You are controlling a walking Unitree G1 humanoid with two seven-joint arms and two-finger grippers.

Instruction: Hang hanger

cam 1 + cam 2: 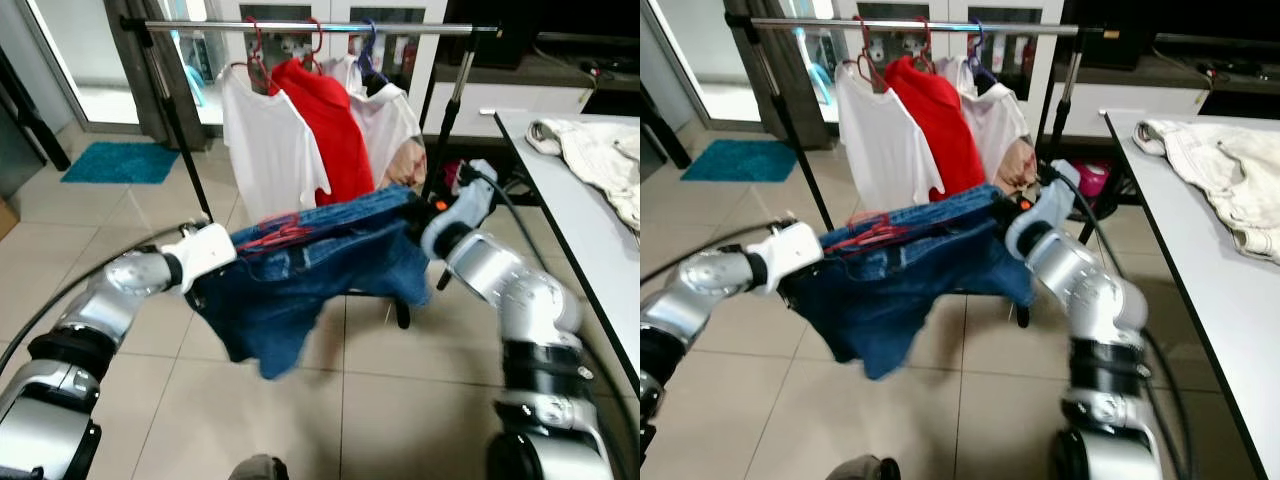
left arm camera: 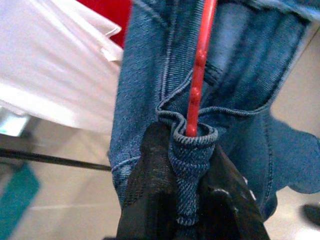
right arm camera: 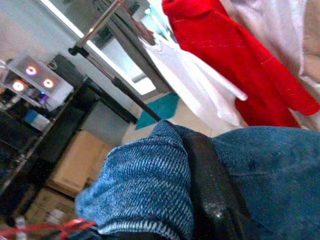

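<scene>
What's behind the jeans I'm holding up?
Behind the jeans stands the clothes rack with a white shirt and a red shirt. Their lower hems and the rack's base are covered.

Before me stands a clothes rack [image 1: 310, 27], a silver horizontal rail on black uprights. On the rail hang a white shirt [image 1: 265, 150], a red shirt [image 1: 325, 125] and a further white garment [image 1: 385, 125], side by side and touching. The rack's feet rest on a pale tiled floor [image 1: 400, 400]. A teal mat [image 1: 122, 162] lies on the floor at my left, near a doorway. At my right, a white tabletop [image 1: 575, 235] carries a crumpled cream cloth [image 1: 590, 155].
</scene>
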